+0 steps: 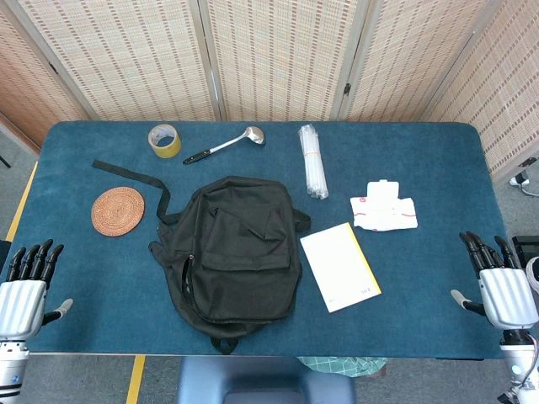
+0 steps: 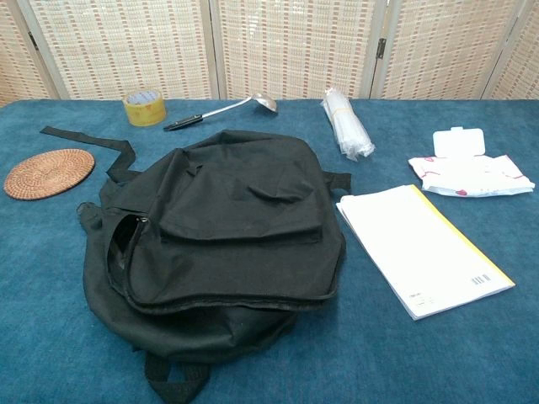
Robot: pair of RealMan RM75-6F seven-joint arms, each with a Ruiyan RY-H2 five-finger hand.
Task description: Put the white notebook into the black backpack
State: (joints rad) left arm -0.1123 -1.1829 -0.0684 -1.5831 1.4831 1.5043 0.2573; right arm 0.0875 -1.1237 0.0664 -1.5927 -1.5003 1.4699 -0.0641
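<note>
A black backpack (image 1: 232, 252) lies flat at the middle of a blue table (image 1: 438, 151), its zip partly open. The white notebook (image 1: 339, 266) lies just beside it, on the right. Both the left hand (image 1: 25, 290) and the right hand (image 1: 498, 282) hover above the table's near corners, fingers straight and holding nothing. No step has begun; next, likely a hand must reach for the notebook.

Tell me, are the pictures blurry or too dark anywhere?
Head view: evenly lit and sharp, with only faint shadows beside the black backpack. Chest view: also sharp and bright; the backpack's dark folds hide detail, while the white notebook looks clear.
</note>
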